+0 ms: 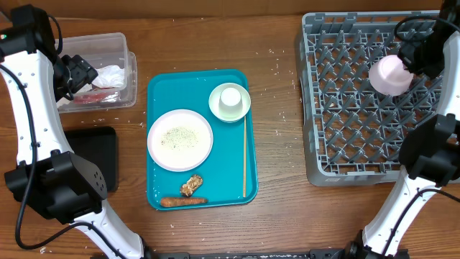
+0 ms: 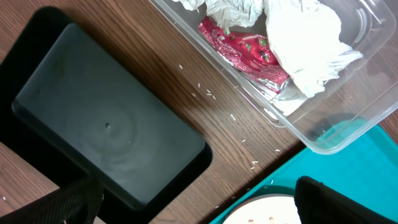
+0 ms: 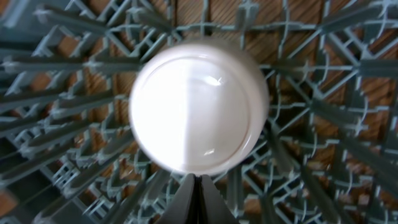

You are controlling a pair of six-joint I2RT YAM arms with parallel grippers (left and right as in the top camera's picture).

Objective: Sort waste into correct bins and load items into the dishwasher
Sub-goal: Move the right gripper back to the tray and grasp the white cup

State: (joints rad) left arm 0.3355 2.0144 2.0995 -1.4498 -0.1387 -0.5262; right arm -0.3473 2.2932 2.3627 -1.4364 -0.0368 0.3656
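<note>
My right gripper [image 1: 412, 59] [image 3: 199, 190] is shut and empty beside the pale pink bowl [image 1: 389, 75] [image 3: 199, 102], which rests upside down on the grey dish rack [image 1: 345, 108] [image 3: 62, 124]. My left gripper [image 1: 75, 74] [image 2: 205, 208] is open and empty, above the table between the clear tub [image 1: 118, 43] [image 2: 348, 118] and the black tray [image 1: 97, 155] [image 2: 106, 124]. The tub holds white tissues [image 2: 305, 43] and a red wrapper [image 2: 242, 50]. The large plate [image 1: 180, 139] with rice, the small plate [image 1: 242, 108] bearing the cup [image 1: 230, 97], the stick [image 1: 244, 155], the carrot [image 1: 183, 202] and the brown lump [image 1: 190, 185] lie on the teal tray.
The teal tray [image 1: 162, 86] lies mid-table between the bins and the rack. Loose rice grains [image 2: 208, 93] are scattered on the wooden table between the tub and the black tray. Both arms' white links stand along the left and right edges.
</note>
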